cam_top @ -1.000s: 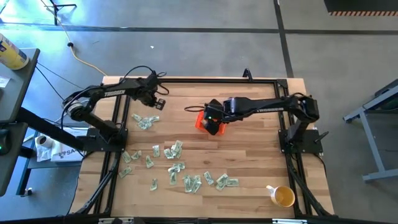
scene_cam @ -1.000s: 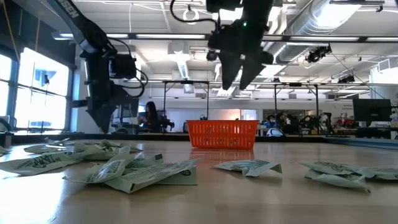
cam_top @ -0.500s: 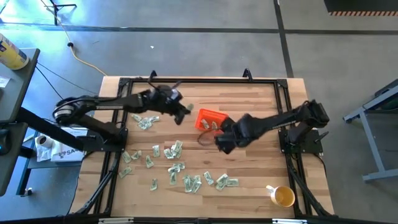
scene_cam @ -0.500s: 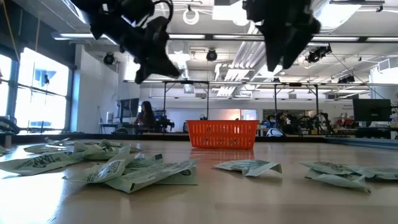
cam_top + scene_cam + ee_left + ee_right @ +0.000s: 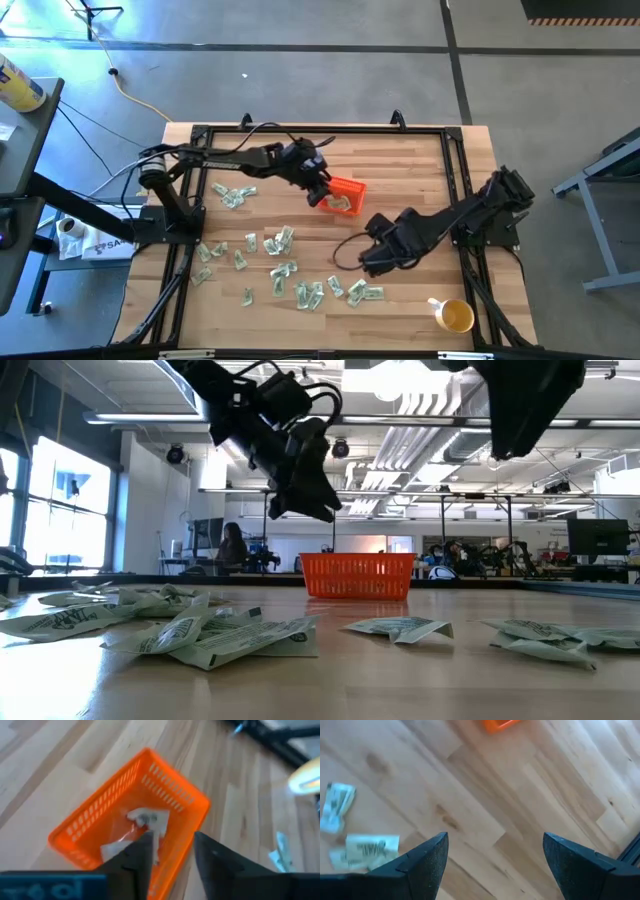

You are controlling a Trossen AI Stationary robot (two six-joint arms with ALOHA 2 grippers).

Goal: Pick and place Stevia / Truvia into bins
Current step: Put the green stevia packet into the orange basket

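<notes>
The orange bin (image 5: 345,196) stands on the wooden table near its middle, with a few white sachets (image 5: 148,818) lying inside it. My left gripper (image 5: 172,840) hangs open just above the bin's left end (image 5: 320,190), with nothing between its fingers. Many pale green and white sachets (image 5: 285,270) lie flat and scattered over the table's near left part. My right gripper (image 5: 372,262) hovers wide open above bare wood, a little to the far side of the sachets (image 5: 365,292) near the front edge. In the right wrist view (image 5: 495,840), two sachets (image 5: 370,847) lie off to one side.
A yellow cup (image 5: 455,316) with a white handle stands at the table's near right corner. A black frame (image 5: 300,130) runs around the table top. Another small group of sachets (image 5: 232,195) lies at the far left. Bare wood stretches right of the bin.
My left gripper has swung from the table's far left toward the right and now hangs over the bin. My right gripper has left the bin and gone toward the near edge, just short of the sachets near the front.
</notes>
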